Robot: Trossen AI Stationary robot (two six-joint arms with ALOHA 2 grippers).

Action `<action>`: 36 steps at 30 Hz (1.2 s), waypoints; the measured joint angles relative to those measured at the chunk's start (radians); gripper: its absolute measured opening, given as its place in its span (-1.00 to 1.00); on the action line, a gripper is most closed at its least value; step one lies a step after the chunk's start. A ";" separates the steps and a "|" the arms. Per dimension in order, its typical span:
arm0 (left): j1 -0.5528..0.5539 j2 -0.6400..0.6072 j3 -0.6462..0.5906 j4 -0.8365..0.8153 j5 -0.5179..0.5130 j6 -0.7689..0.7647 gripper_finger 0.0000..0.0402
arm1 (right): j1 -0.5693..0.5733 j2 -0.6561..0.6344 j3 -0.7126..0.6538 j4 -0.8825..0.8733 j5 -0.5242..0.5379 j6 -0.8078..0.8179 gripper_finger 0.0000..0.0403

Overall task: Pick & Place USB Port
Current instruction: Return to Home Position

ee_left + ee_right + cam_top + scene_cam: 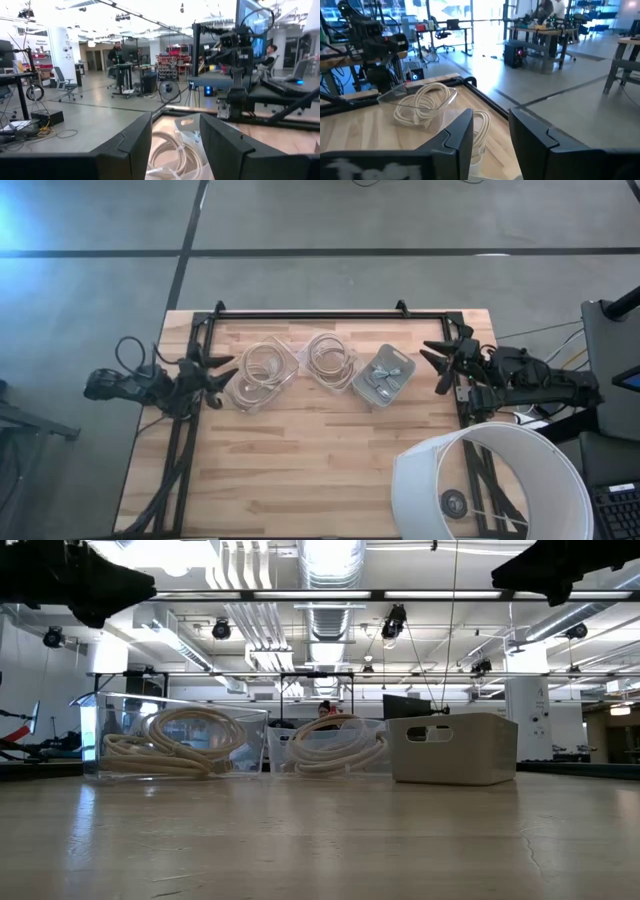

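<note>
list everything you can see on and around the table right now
table: one, light wood, under everything
frame: one, black, along the table's edges
clear bins: two, transparent, side by side mid-table
cable coils: two, cream white, one in each clear bin
grey bin: one, grey, right end of the row, small cables inside, colours unclear
round lampshade: one, white, hanging over the table's right corner at the bottom of the high view
people: at least two, in the room beyond the table
left gripper: one, dark, open and empty, at the table's left edge
right gripper: one, dark, open and empty, at the table's right edge
</note>
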 joint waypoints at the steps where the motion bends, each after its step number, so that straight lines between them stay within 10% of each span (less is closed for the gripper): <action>1: 0.000 -0.003 -0.007 -0.002 0.000 0.000 -0.15 | 0.000 -0.012 -0.009 0.000 -0.002 -0.008 -0.39; 13: 0.001 -0.007 -0.074 0.050 0.001 0.000 -0.15 | 0.000 -0.132 -0.110 0.116 -0.251 -0.192 -0.35; 36: 0.003 -0.008 -0.182 0.159 -0.001 -0.017 -0.15 | 0.000 -0.171 -0.309 0.341 -0.254 -0.122 -0.46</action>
